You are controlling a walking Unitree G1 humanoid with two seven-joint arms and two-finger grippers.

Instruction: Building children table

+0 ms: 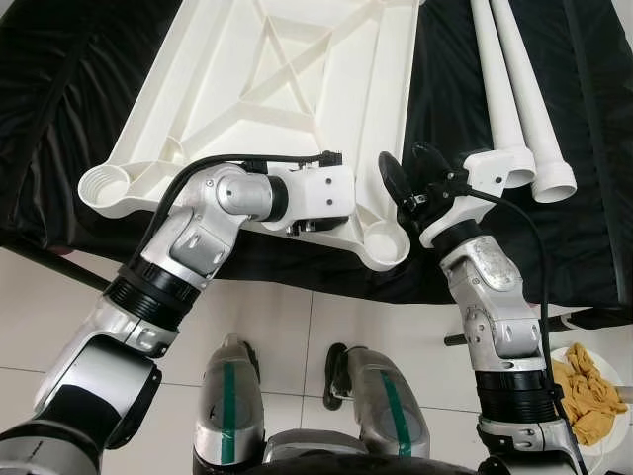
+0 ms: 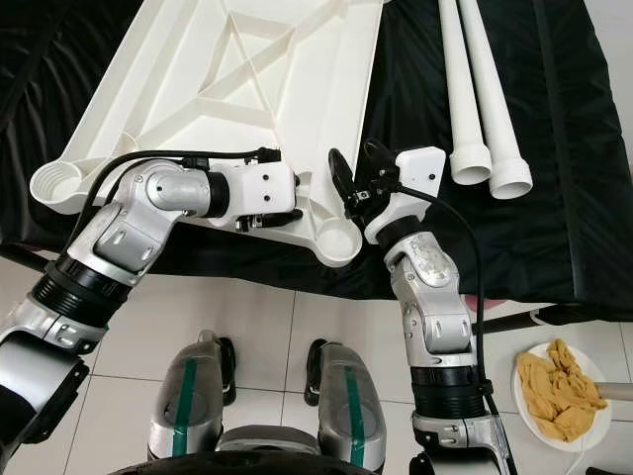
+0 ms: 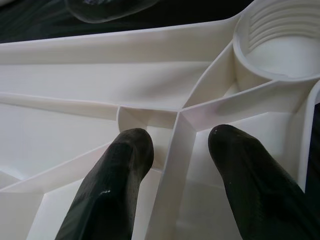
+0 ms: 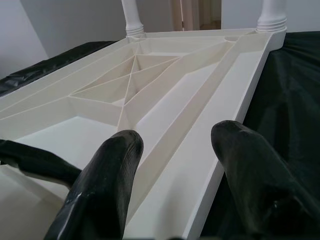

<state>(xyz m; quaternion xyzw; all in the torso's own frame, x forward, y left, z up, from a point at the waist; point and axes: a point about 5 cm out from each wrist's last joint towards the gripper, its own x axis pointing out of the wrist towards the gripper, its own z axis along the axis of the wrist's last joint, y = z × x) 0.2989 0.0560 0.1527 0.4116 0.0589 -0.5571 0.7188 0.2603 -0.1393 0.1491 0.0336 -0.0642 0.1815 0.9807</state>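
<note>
I see my left pincer [image 3: 172, 165] straddling a rib of the upturned tabletop [image 1: 297, 79]; right pincer [image 4: 172, 170] open near its right edge.

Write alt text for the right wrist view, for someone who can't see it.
Two black fingers of the right end effector, spread open, straddle the near rim of an upside-down white plastic table top with criss-cross ribs. Two white legs stand in its far corner sockets, and black sheeting lies beneath it.
</note>
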